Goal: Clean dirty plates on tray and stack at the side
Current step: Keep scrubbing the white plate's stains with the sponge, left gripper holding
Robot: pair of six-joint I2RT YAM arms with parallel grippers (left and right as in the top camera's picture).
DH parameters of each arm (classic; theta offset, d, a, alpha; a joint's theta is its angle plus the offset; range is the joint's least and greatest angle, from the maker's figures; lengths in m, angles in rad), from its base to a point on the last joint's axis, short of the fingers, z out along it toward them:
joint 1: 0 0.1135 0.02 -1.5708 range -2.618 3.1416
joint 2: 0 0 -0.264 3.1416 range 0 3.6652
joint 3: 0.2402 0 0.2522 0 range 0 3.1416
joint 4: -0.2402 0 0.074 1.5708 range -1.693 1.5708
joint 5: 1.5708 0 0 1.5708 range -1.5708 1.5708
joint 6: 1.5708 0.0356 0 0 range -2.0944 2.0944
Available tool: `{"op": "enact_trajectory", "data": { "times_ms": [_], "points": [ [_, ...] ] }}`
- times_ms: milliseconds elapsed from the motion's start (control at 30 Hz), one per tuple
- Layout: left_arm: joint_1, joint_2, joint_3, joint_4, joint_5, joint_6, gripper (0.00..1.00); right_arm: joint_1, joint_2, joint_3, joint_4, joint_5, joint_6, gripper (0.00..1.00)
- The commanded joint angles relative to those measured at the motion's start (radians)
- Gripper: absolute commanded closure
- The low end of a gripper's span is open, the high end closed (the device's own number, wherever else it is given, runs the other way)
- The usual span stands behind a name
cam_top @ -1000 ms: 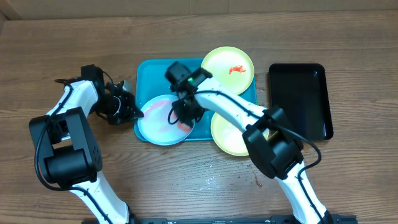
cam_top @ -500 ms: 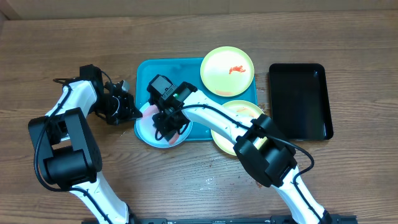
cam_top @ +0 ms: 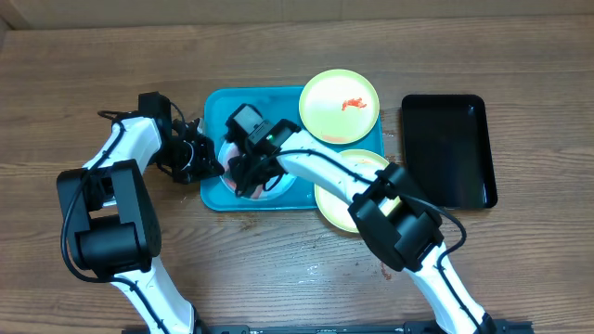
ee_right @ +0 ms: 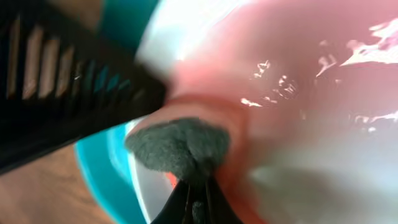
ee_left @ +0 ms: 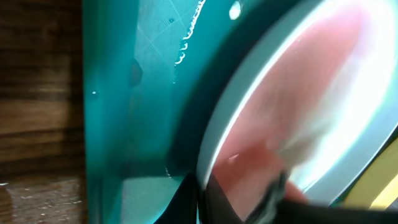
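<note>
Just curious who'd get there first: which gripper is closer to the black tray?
Right. The right gripper, pinching a sponge, rests on the pale plate, some way from the black tray. The left gripper grips that plate's far rim, farther from it.

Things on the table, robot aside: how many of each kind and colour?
Yellow-green plates: 2
Blue-white plate: 1
Turquoise tray: 1
Black tray: 1
Grey scrub pad: 1
Total: 6
</note>
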Motion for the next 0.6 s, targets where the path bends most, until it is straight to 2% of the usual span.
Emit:
{"op": "enact_trajectory", "data": {
  "times_ms": [0,300,567],
  "points": [
    [-0.015,0.012,-0.006,-0.005,0.019,-0.029,0.96,-0.078,0.021,-0.003,0.003,0.145,0.019,0.96],
    [-0.015,0.012,-0.006,-0.005,0.012,-0.033,0.96,-0.241,0.021,0.060,-0.046,0.149,-0.017,0.96],
    [-0.015,0.012,-0.006,-0.005,-0.015,-0.033,0.96,-0.251,0.021,0.061,-0.112,0.167,-0.042,0.96]
  ]
}}
